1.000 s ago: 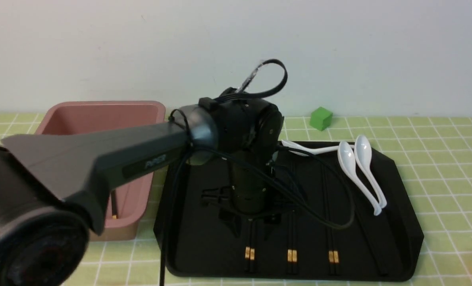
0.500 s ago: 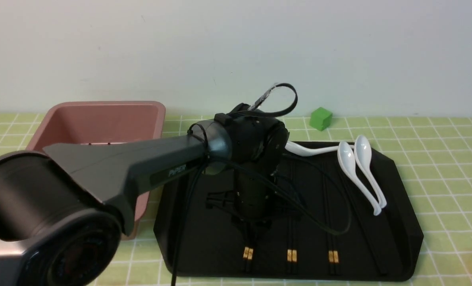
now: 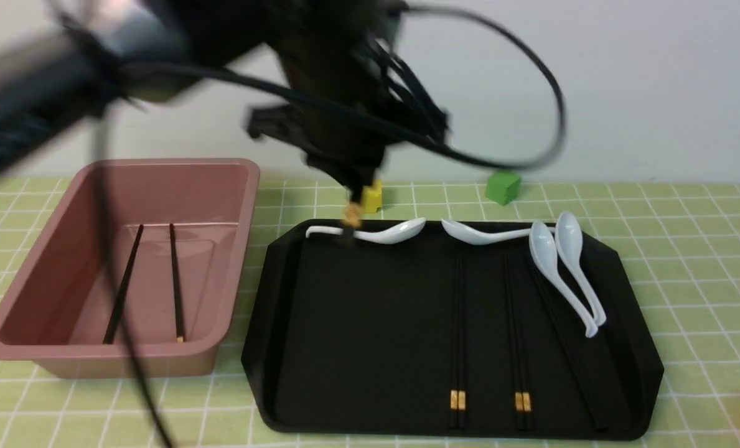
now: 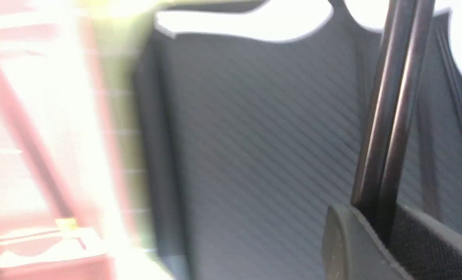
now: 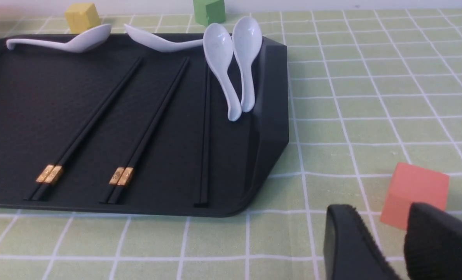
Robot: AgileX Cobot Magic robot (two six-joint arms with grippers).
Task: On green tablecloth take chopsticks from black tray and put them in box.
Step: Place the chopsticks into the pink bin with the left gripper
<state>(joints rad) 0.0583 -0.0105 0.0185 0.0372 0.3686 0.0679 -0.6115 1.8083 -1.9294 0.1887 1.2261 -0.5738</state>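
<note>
"What do we see from the front?"

"Our left gripper (image 3: 356, 190) is up over the back of the black tray (image 3: 370, 348) — blurred, with the gold-banded end of the held chopsticks (image 3: 351, 214) poking out below it."

"And in the tray?"

"We have two banded pairs of chopsticks (image 3: 458, 336) (image 3: 516, 336) side by side, then a third pair (image 3: 569, 348) slanting nearer the right edge, partly under the spoons (image 3: 559, 267). Two more spoons (image 3: 401, 231) (image 3: 475, 234) lie along the back rim."

"The pink box?"

"The box (image 3: 46, 298) sits left of the tray on the green tablecloth (image 3: 220, 410), with two single chopsticks (image 3: 124, 283) (image 3: 177, 283) apart inside. Behind the tray we see a yellow block (image 3: 372, 196) and a green block (image 3: 503, 186)."

"Now the left wrist view?"

"The left gripper's fingers are pinching two chopsticks together, side by side, above the tray. We see the box too, overexposed and blurred."

"And the right wrist?"

"Our right gripper (image 5: 382, 208) has its fingers spread, nothing between the tips — an orange block (image 5: 415, 194) lies on the cloth beyond them, well apart from the tray."
</note>
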